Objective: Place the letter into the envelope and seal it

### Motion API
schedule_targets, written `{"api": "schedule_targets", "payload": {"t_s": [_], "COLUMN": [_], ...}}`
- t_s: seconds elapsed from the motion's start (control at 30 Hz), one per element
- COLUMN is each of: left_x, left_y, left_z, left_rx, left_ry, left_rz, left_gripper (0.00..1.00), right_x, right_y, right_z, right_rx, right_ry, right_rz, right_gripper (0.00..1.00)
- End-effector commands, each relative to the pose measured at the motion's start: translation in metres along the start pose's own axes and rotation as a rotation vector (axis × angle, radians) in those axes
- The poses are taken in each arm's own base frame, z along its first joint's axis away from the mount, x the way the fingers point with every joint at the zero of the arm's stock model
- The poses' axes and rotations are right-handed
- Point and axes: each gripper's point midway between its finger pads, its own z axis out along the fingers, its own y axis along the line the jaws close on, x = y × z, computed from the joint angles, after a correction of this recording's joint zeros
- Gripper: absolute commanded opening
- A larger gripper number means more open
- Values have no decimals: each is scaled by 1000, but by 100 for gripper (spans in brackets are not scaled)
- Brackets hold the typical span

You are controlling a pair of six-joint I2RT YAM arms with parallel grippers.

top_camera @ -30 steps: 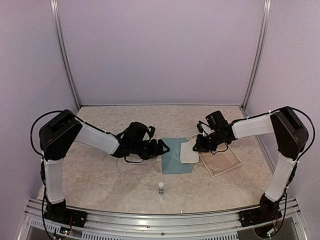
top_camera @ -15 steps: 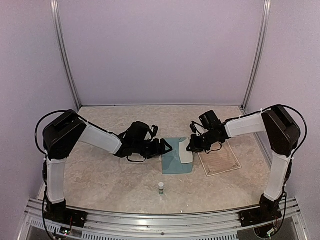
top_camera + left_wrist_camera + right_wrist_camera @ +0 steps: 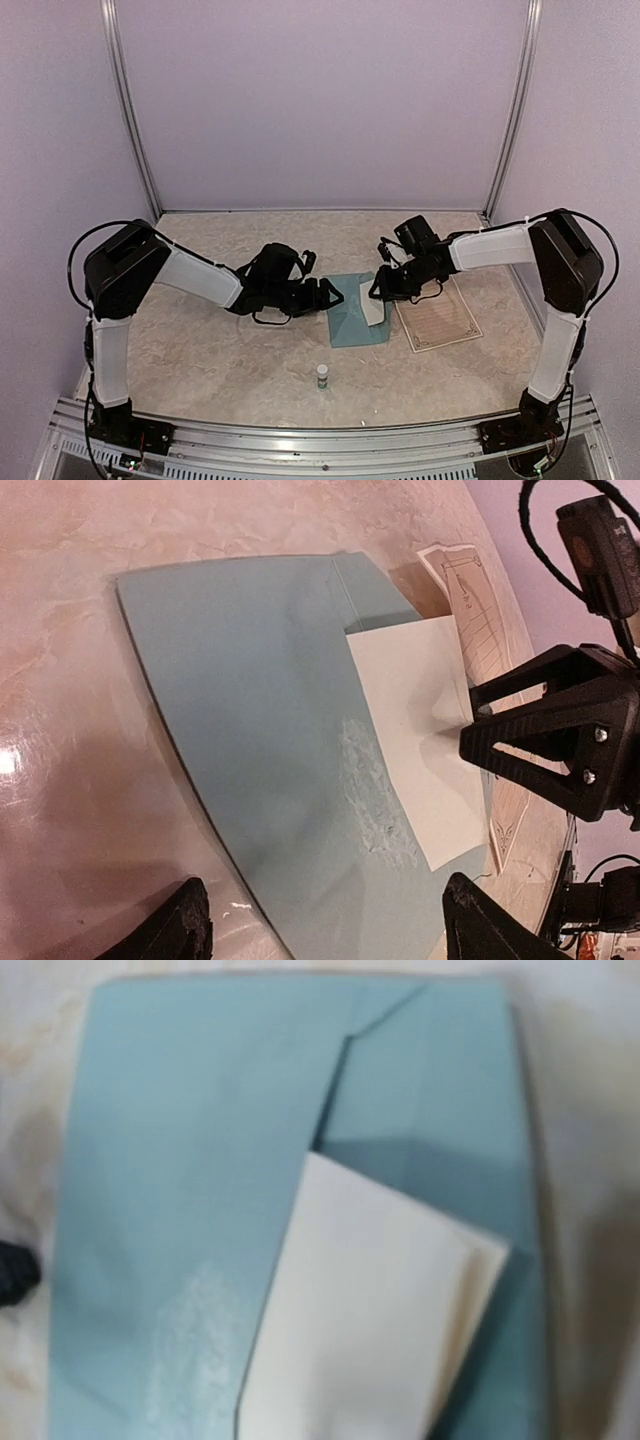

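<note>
The teal envelope (image 3: 352,312) lies flat at mid-table; it fills the left wrist view (image 3: 260,710) and the right wrist view (image 3: 200,1160). A folded cream letter (image 3: 375,308) lies partly tucked under the envelope's front panel (image 3: 370,1320), its right half sticking out (image 3: 415,740). My right gripper (image 3: 379,291) is opening at the letter's right edge (image 3: 470,723); its fingers do not show in its own wrist view. My left gripper (image 3: 328,297) is open and empty at the envelope's left edge, with its fingertips (image 3: 190,930) spread over it. A whitish glue smear (image 3: 378,805) marks the envelope.
A small glue stick (image 3: 322,375) stands upright in front of the envelope. A bordered certificate sheet (image 3: 440,316) lies to the right, under the right arm. Purple walls enclose the table on three sides.
My right gripper has moved left with the letter, sliding it further into the envelope. My left gripper has edged a little towards the envelope's left edge.
</note>
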Motion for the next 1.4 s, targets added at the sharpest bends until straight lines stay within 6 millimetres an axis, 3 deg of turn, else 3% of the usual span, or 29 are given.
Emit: {"api": "schedule_targets", "payload": {"t_s": [0.0, 0.13, 0.7, 0.97, 1.37], "left_x": [-5, -10, -3, 2, 2], "left_y": [5, 1, 8, 15, 13], "left_z": [-13, -14, 14, 23, 24], "left_rx": [-49, -39, -56, -62, -55], "left_ry": [-6, -14, 47, 69, 70], "left_rz": [22, 26, 45, 42, 46], "left_gripper": [76, 76, 76, 76, 76], "right_x": [-5, -2, 12, 17, 6], "right_y": [1, -1, -10, 3, 29], "right_z": [-29, -32, 6, 21, 36], "right_rx": [82, 114, 130, 107, 74], "right_ry": [-35, -36, 34, 59, 55], "right_rz": [-51, -72, -62, -87, -129], "right_gripper": [40, 46, 48, 48, 48]}}
